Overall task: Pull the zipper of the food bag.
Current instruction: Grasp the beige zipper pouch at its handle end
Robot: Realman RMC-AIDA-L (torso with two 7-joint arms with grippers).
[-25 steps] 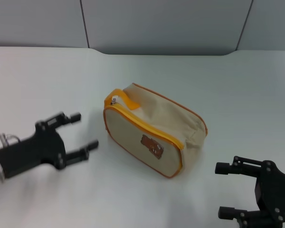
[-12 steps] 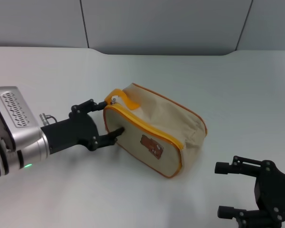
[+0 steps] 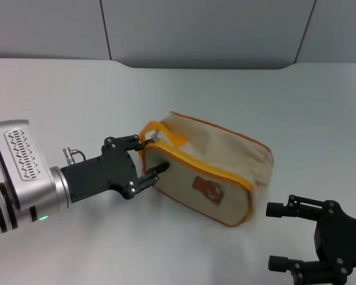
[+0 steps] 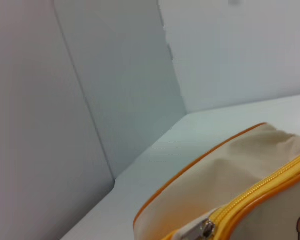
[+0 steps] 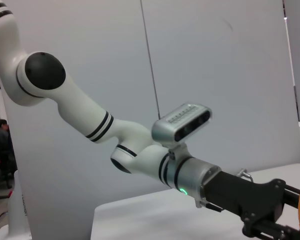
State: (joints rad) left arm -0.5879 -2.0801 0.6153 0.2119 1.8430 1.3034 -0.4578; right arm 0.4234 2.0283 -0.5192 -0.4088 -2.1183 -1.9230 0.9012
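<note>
The beige food bag (image 3: pixel 209 171) lies on the white table, its brown bear picture (image 3: pixel 206 188) facing me. The orange-yellow zipper (image 3: pixel 221 171) runs along its top front edge, and its small silver pull tab (image 3: pixel 153 138) sits at the bag's left end, beside the loop handle (image 3: pixel 164 132). My left gripper (image 3: pixel 149 155) is open and straddles that left end, its lower fingertip (image 3: pixel 162 167) pressing the front face. The left wrist view shows the zipper (image 4: pixel 262 189) and pull tab (image 4: pixel 206 230) close up. My right gripper (image 3: pixel 278 235) is open and empty, near the front right, apart from the bag.
The table's far edge meets a grey panel wall (image 3: pixel 202 29). The right wrist view shows my left arm (image 5: pixel 140 150) reaching across.
My left gripper moved right against the bag's left end. The bag slid right and turned a little. The right gripper barely moved.
</note>
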